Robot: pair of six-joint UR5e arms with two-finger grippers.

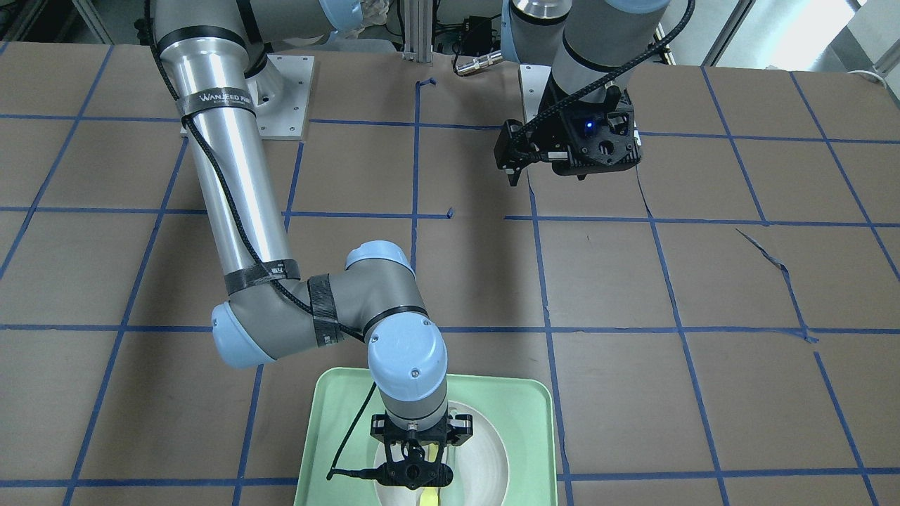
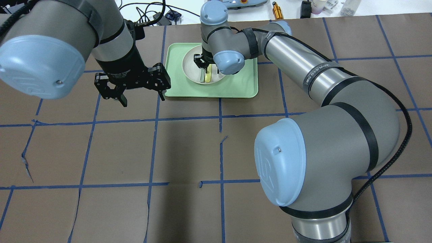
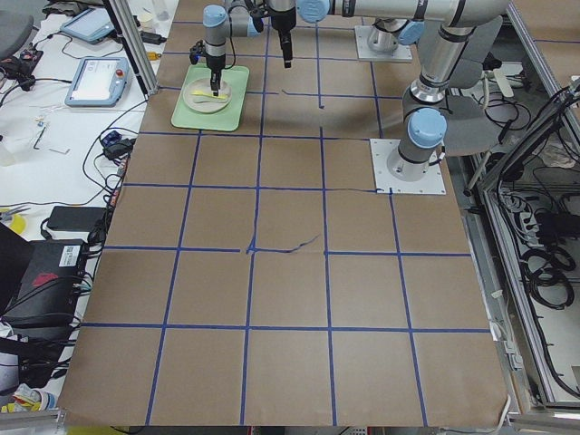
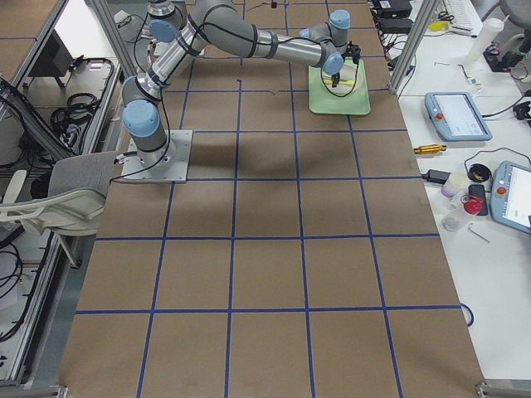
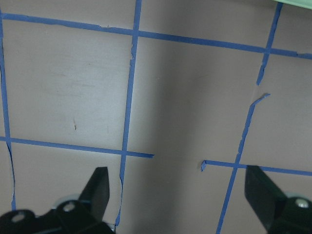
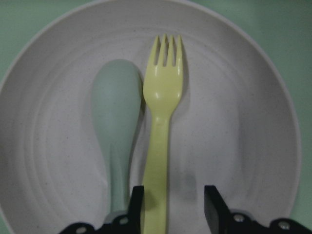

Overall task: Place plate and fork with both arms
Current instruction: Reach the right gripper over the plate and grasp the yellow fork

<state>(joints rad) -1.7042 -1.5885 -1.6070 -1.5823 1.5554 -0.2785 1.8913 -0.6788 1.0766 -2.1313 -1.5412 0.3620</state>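
Note:
The white plate lies in the mint-green tray. The pale-yellow fork lies in the plate, tines pointing away from the wrist, beside a grey-green spoon. My right gripper hangs low over the plate, open, its fingers astride the fork's handle with a gap on one side. In the overhead view the right gripper covers part of the plate, and the fork sticks out below it. My left gripper is open and empty above the bare table, just left of the tray.
The brown table bears a grid of blue tape lines. The tray stands at the far edge of the table, with cables and small items beyond it. The right arm's elbow reaches over the table near the arm's base.

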